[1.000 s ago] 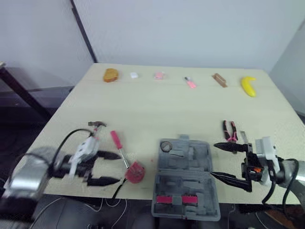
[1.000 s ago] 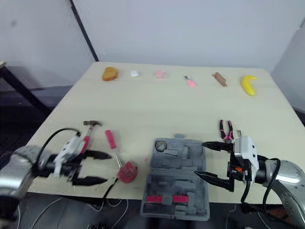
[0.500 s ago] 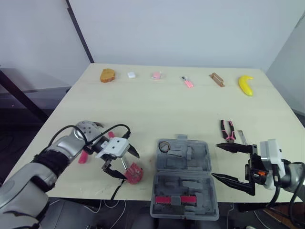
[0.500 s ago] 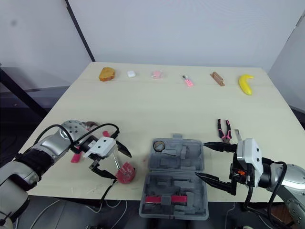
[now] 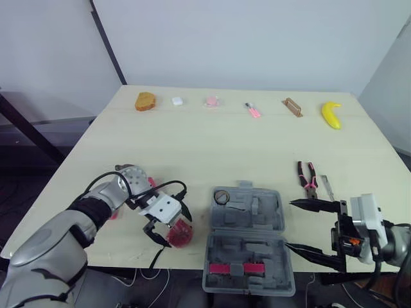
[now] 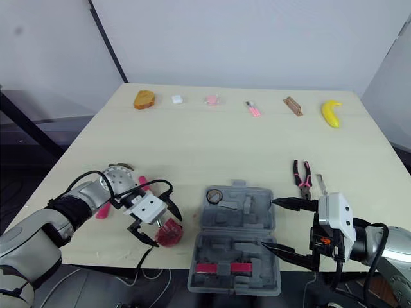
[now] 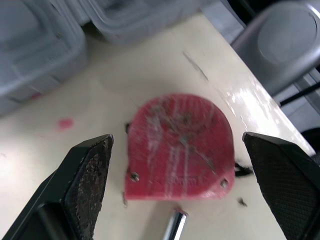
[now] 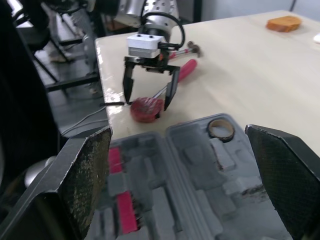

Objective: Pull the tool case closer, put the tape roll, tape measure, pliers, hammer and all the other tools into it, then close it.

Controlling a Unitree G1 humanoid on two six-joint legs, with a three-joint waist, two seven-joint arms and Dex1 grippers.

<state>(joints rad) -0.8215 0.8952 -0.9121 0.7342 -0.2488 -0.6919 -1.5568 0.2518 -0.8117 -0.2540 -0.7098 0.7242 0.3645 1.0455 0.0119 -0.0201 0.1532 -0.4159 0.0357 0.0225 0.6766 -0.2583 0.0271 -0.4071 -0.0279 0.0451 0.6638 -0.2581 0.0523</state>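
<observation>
The left forearm covers most of the hammer (image 6: 119, 167), so only its metal head and a bit of pink handle can be seen. Of the pink-handled screwdriver (image 5: 151, 182), little more than the grip clears the wrist. The small things lined up along the far edge are hard to identify, apart from a yellow banana (image 5: 332, 114). The table (image 5: 212, 141) is pale wood, set against a plain light wall (image 5: 257, 38) with a dark pole (image 5: 106, 42) slanting across it. The grey tool case (image 5: 249, 240) lies open at the near edge, its front half reaching past the rim, and the tape roll (image 5: 223, 196) sits in its far left corner. The red tape measure (image 7: 177, 145) lies flat on the table just left of the case. The left pincer (image 5: 170, 224) is spread around it, one finger on each side, and neither touches it. The right pincer (image 5: 292, 224) is spread wide and empty, just beside the case's right side. The pliers (image 5: 307, 176) lie on the table beyond it.
</observation>
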